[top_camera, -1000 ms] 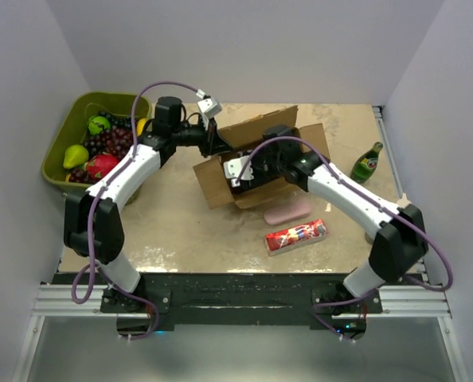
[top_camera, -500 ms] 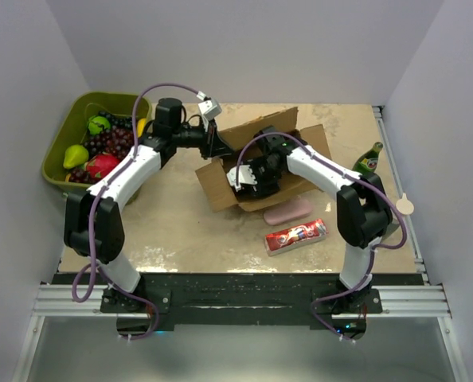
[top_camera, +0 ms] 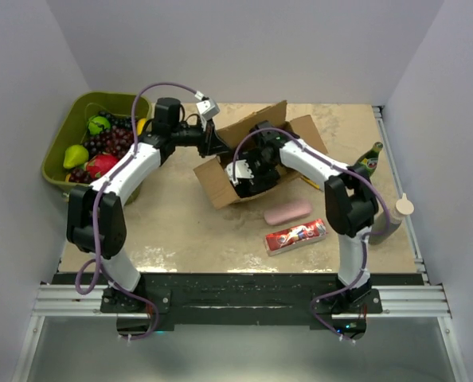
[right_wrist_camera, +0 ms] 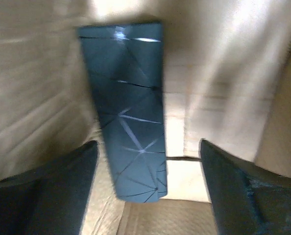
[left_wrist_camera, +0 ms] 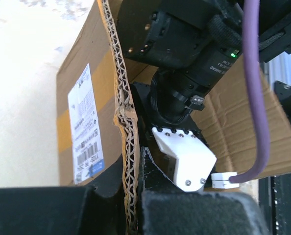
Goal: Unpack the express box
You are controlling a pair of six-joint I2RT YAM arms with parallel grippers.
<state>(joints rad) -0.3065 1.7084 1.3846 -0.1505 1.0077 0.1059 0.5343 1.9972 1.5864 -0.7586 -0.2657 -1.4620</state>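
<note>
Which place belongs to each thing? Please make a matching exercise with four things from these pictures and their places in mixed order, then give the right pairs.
Things:
1. green bottle
2. red packet
3. dark blue packet
4. purple grapes

Places:
A. inside the express box
B. in the green bin
C. by the right edge of the table
D. on the table, nearer the arm bases than the pink bar

Pairs: 1-C, 2-D, 3-A, 4-B

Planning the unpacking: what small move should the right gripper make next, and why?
Probably advance the right gripper and close on the dark blue packet: it lies between the open jaws inside the express box, whose wall the left gripper clamps.
</note>
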